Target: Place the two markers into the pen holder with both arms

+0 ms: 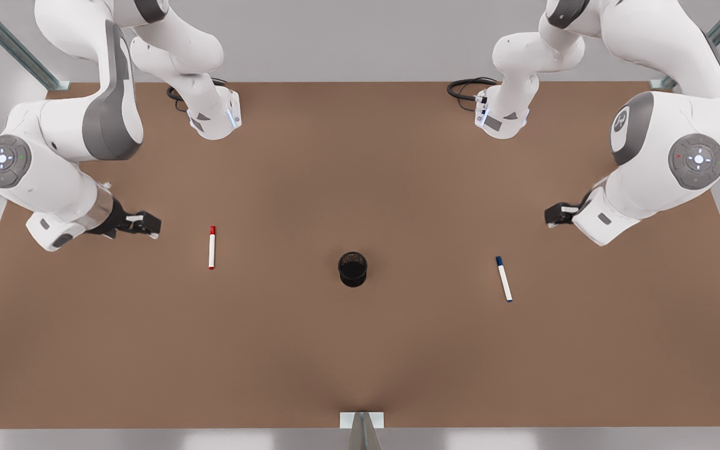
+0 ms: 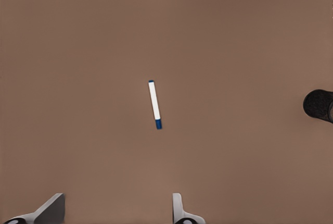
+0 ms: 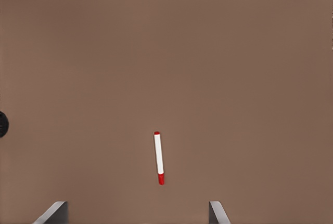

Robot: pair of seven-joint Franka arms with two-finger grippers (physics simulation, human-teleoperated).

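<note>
A bare brown table (image 1: pixel 360 350) carries everything. In the front view, the black pen holder (image 1: pixel 352 269) stands mid-table, the red marker (image 1: pixel 212 247) well off toward that view's left, the blue marker (image 1: pixel 504 279) toward its right. The right gripper (image 1: pixel 147 226) hangs near the red marker; the left gripper (image 1: pixel 552 215) hangs near the blue one.

In the left wrist view, the fingers (image 2: pixel 179 208) are spread wide and empty, the blue marker (image 2: pixel 155 104) lying flat ahead.

In the right wrist view, the fingers (image 3: pixel 217 212) likewise gape empty, the red marker (image 3: pixel 158 157) just ahead.

I saw the pen holder (image 1: pixel 352 269) in the middle of the table (image 1: pixel 360 362), one marker (image 1: pixel 212 247) on the front view's left, the other marker (image 1: pixel 504 279) on its right.
</note>
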